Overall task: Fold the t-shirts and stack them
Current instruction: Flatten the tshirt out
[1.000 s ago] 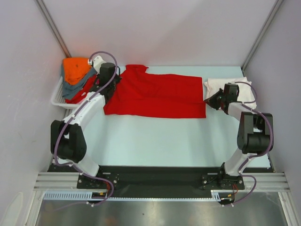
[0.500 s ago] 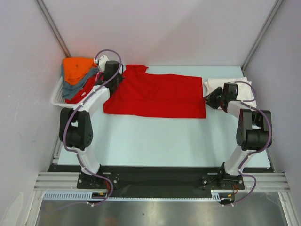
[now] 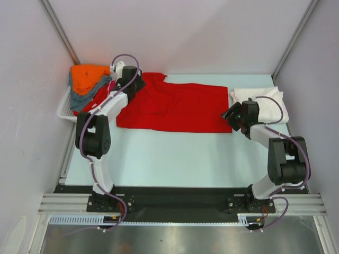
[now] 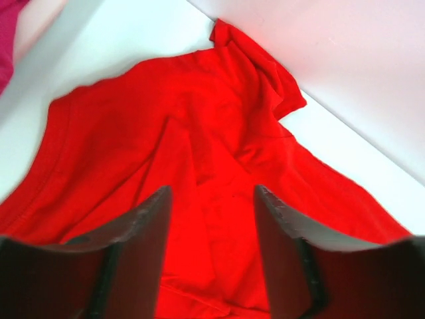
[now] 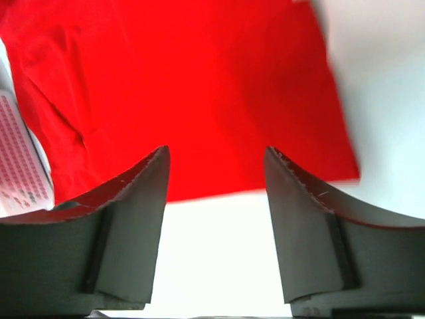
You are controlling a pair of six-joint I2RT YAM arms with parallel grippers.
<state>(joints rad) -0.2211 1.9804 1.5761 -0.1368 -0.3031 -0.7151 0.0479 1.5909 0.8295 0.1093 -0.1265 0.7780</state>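
A bright red t-shirt (image 3: 177,108) lies spread flat across the back of the table, collar end to the left. My left gripper (image 3: 139,84) is open over its collar end; the left wrist view shows the red cloth (image 4: 199,133) between the jaws, not gripped. My right gripper (image 3: 229,114) is open at the shirt's right hem; the right wrist view shows the hem edge (image 5: 219,100) just beyond the fingertips. A folded cream-white t-shirt (image 3: 265,100) lies at the back right, behind the right arm. Orange (image 3: 87,75), grey-teal (image 3: 82,98) and red shirts sit in the basket.
A white mesh basket (image 3: 64,111) stands at the back left against the wall. Grey walls close in the table on the left, back and right. The table front (image 3: 175,159) shows bare pale surface.
My left gripper has moved slightly right and back, over the shirt's collar end. My right gripper has moved left from the cream shirt to the red shirt's right hem.
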